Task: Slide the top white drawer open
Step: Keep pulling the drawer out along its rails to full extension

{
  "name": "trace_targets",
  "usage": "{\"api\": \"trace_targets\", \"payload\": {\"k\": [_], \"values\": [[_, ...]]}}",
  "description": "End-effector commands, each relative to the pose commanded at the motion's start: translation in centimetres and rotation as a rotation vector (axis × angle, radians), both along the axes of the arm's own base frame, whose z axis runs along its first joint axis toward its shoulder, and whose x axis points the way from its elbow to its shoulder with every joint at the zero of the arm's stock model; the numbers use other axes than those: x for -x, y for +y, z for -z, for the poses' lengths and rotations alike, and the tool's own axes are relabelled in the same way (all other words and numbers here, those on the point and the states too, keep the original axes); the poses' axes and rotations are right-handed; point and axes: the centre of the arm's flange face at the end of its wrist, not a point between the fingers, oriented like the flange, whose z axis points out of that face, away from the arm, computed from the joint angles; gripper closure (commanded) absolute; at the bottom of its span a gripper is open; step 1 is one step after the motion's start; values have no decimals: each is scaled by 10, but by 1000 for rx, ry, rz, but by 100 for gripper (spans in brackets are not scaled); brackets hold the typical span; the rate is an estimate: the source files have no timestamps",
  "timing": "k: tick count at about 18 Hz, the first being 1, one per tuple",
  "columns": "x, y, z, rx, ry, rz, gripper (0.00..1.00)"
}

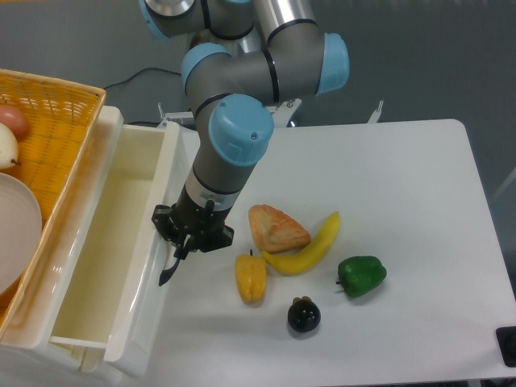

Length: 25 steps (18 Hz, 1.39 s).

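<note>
The top white drawer (pixel 158 201) stands pulled out to the right from the cabinet at the left, and its pale cream inside (pixel 105 242) shows. Its curved black handle (pixel 168 272) sticks out from the white front panel. My gripper (pixel 184 244) points down at the upper end of this handle, right against the drawer front. Its black fingers are closed on the handle. The gripper body hides the fingertips and the handle's upper part. The lower drawer is hidden under the top one.
A yellow wicker basket (pixel 60 129) with an onion and a white plate sits on the cabinet. On the white table lie a bread piece (pixel 278 228), a banana (pixel 313 247), a yellow pepper (pixel 251 277), a green pepper (pixel 361 274) and a dark round fruit (pixel 304 314).
</note>
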Motion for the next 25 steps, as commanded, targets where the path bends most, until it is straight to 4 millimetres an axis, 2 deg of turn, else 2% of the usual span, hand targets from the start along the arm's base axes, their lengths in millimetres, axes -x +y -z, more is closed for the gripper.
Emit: {"api": "trace_targets", "payload": {"k": [25], "values": [[44,-32,2,1,10,-10,84]]}}
